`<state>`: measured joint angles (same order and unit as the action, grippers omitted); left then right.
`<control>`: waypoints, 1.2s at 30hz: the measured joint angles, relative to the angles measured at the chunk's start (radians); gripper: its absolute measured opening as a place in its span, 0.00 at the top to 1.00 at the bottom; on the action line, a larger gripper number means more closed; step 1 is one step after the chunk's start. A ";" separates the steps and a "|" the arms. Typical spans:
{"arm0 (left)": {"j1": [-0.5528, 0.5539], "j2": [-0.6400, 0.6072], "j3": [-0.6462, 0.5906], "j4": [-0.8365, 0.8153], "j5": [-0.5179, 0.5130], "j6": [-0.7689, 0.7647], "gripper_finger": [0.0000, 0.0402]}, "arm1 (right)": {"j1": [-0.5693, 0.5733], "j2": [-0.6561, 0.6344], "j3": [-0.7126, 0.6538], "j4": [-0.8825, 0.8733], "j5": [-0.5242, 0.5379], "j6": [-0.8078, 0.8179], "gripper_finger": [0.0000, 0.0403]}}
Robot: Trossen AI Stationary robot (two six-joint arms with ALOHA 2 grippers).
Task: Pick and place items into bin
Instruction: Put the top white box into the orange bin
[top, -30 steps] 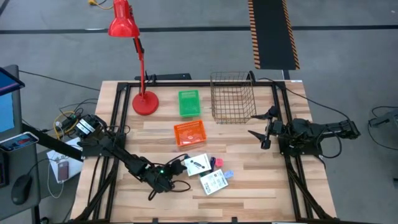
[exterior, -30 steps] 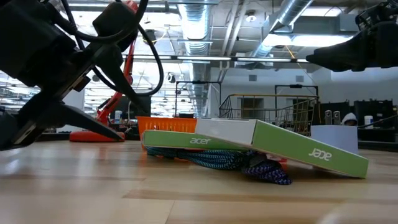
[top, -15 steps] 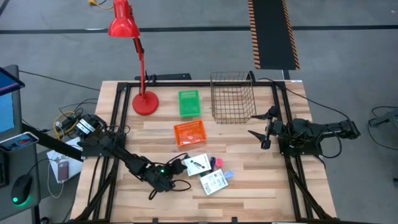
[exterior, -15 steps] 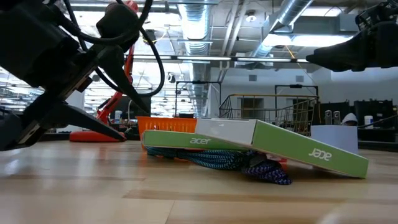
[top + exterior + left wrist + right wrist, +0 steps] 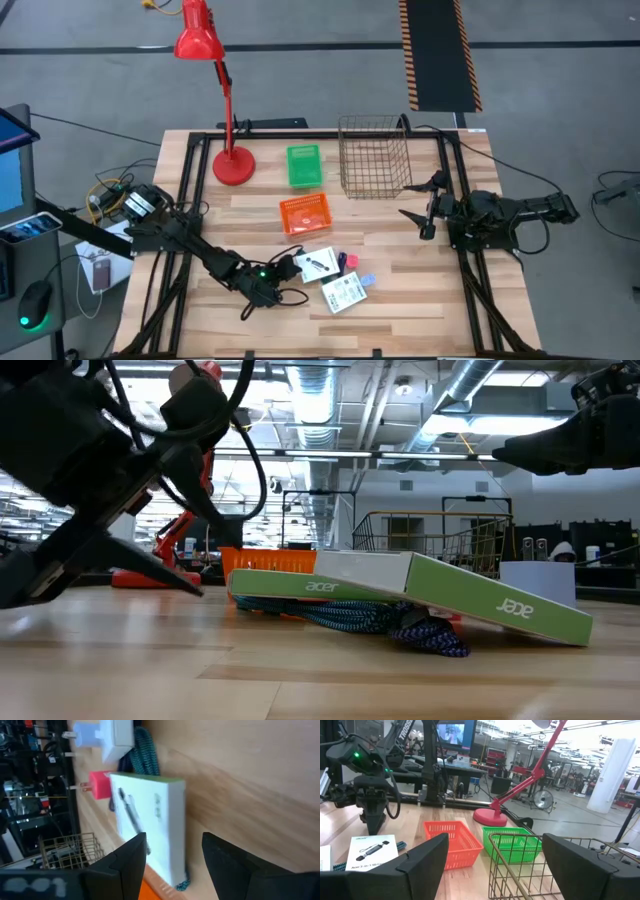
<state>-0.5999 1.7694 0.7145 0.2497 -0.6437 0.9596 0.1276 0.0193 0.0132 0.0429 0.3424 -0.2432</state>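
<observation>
We see a matt wood-plank table (image 5: 400,280), bare wire basket (image 5: 374,158), plastic mesh orange bin (image 5: 304,213), braided-cloth cable (image 5: 360,617), smooth card box (image 5: 420,593).

Wooden table (image 5: 400,280) (slatted) holds 2 packets (image 5: 330,278), baskets (image 5: 305,212).

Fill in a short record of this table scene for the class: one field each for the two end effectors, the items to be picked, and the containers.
left end effector: open, low at the table, beside the upper white box
right end effector: open, waiting at the table's right side, holding nothing
items: two white boxes, a braided cable under one, a pink plug, a blue plug
containers: wire basket, orange basket, green basket
</observation>
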 joint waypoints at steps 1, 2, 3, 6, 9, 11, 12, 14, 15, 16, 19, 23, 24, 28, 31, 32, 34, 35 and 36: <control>0.001 0.007 0.000 -0.003 0.004 0.000 0.54 | 0.000 0.000 0.000 0.000 0.000 0.000 0.21; 0.004 0.019 0.000 0.019 0.008 0.000 0.54 | 0.000 0.000 0.000 0.000 0.000 0.000 0.21; 0.006 0.032 0.001 0.036 0.005 0.004 0.54 | 0.000 0.000 0.000 0.000 0.000 0.000 0.21; 0.006 0.058 0.007 0.077 -0.032 0.018 0.54 | 0.000 0.000 0.000 0.000 0.000 0.000 0.21; 0.009 0.075 0.015 0.101 -0.041 0.032 0.54 | 0.000 0.000 0.000 0.000 0.000 0.000 0.21; 0.013 0.076 0.015 0.111 -0.031 0.036 0.54 | 0.000 0.000 0.000 0.000 0.000 0.000 0.21; 0.014 0.076 0.015 0.116 -0.026 0.039 0.54 | 0.000 0.000 0.000 0.000 0.000 0.000 0.21; 0.018 0.077 0.015 0.121 -0.024 0.044 0.54 | 0.000 0.000 0.000 0.000 0.000 0.000 0.21; 0.020 0.078 0.015 0.119 -0.022 0.044 0.54 | 0.000 0.000 0.000 0.000 0.000 0.000 0.21; 0.023 0.078 0.014 0.116 -0.018 0.044 0.54 | 0.000 0.000 0.000 0.000 0.000 0.000 0.21; 0.033 0.078 0.014 0.112 0.002 0.044 0.54 | 0.000 0.000 0.000 0.000 0.000 0.000 0.21; 0.043 0.079 0.013 0.110 0.024 0.044 0.54 | 0.000 0.000 0.000 0.000 0.000 0.000 0.21; 0.045 0.079 0.013 0.110 0.030 0.044 0.54 | 0.000 0.000 0.000 0.000 0.000 0.000 0.21; 0.050 0.080 0.013 0.109 0.036 0.043 0.54 | 0.000 0.000 0.000 0.000 0.000 0.000 0.21; 0.050 0.080 0.012 0.109 0.037 0.044 0.54 | 0.000 0.000 0.000 0.000 0.000 0.000 0.21; 0.051 0.080 0.012 0.109 0.037 0.044 0.54 | 0.000 0.000 0.000 0.000 0.000 0.000 0.21; 0.051 0.081 0.012 0.109 0.037 0.043 0.54 | 0.000 0.000 0.000 0.000 0.000 0.000 0.21; 0.051 0.081 0.012 0.109 0.037 0.041 0.54 | 0.000 0.000 0.000 0.000 0.000 0.000 0.21; 0.051 0.081 0.012 0.108 0.036 0.038 0.54 | 0.000 0.000 0.000 0.000 0.000 0.000 0.21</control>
<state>-0.5491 1.8500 0.7265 0.3581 -0.6075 0.9975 0.1272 0.0196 0.0131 0.0429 0.3424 -0.2435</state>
